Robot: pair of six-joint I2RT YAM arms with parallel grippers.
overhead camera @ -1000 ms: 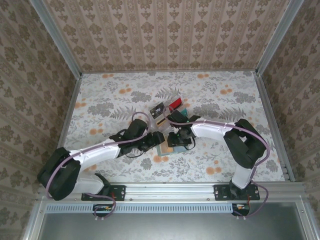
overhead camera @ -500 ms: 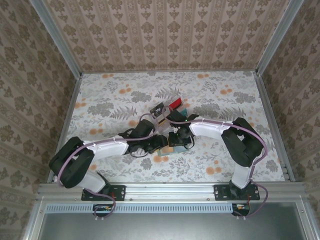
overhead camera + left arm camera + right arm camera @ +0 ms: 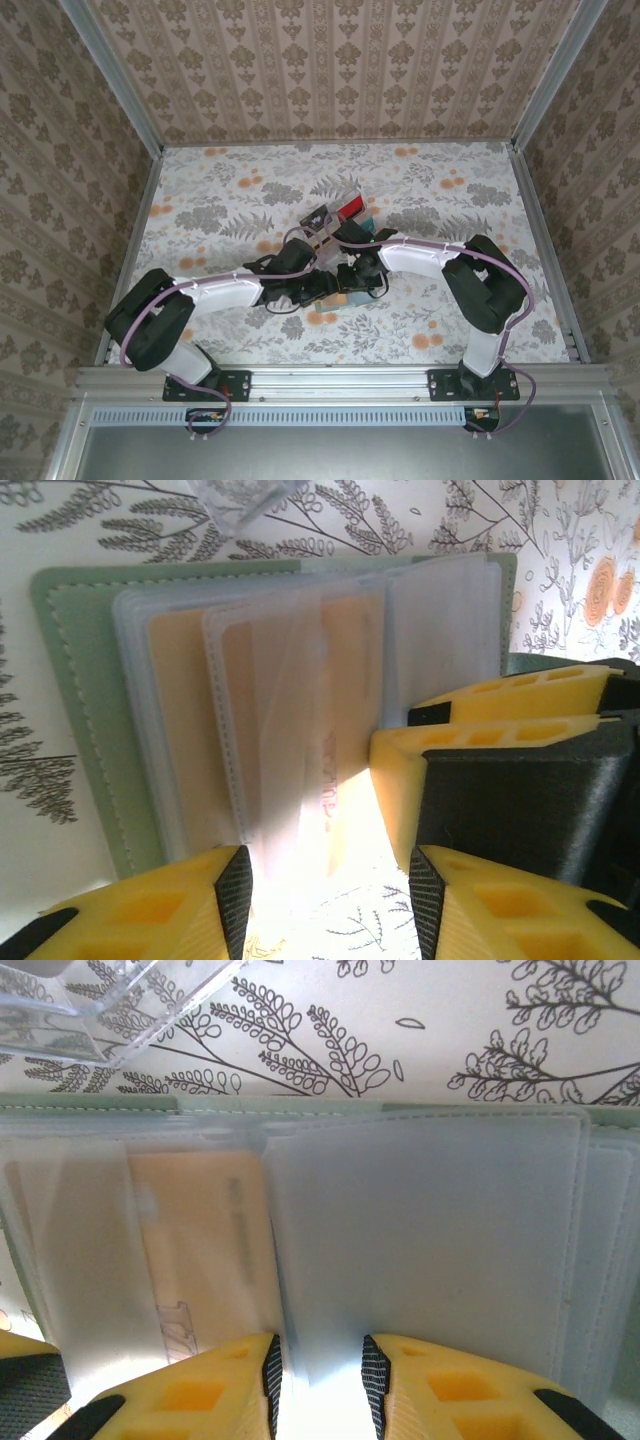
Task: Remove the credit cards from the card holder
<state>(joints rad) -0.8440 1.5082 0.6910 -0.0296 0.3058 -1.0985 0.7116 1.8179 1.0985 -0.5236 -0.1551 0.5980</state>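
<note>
The pale green card holder (image 3: pixel 75 690) lies open on the table, its clear sleeves (image 3: pixel 280 680) fanned out. A tan card (image 3: pixel 190 730) sits inside the sleeves and shows again as the tan card (image 3: pixel 200 1230). My left gripper (image 3: pixel 330 900) is open at the holder's near edge, with a sleeve's lower edge between its fingers. My right gripper (image 3: pixel 321 1380) hovers over an empty clear sleeve (image 3: pixel 430 1240), jaws a little apart around its bottom corner. From above, both grippers (image 3: pixel 325 285) (image 3: pixel 352 283) meet over the holder (image 3: pixel 338 299). A black card (image 3: pixel 315 217), a red card (image 3: pixel 350 208) and a teal card (image 3: pixel 368 226) lie just beyond.
A clear plastic tray (image 3: pixel 90 1000) stands just beyond the holder, holding the loose cards. The right gripper's yellow fingers (image 3: pixel 500 695) crowd the right of the left wrist view. The floral table (image 3: pixel 450 200) is walled on three sides.
The left arm has shifted slightly rightward, keeping its gripper up against the holder beside the right gripper. The right arm has barely moved.
</note>
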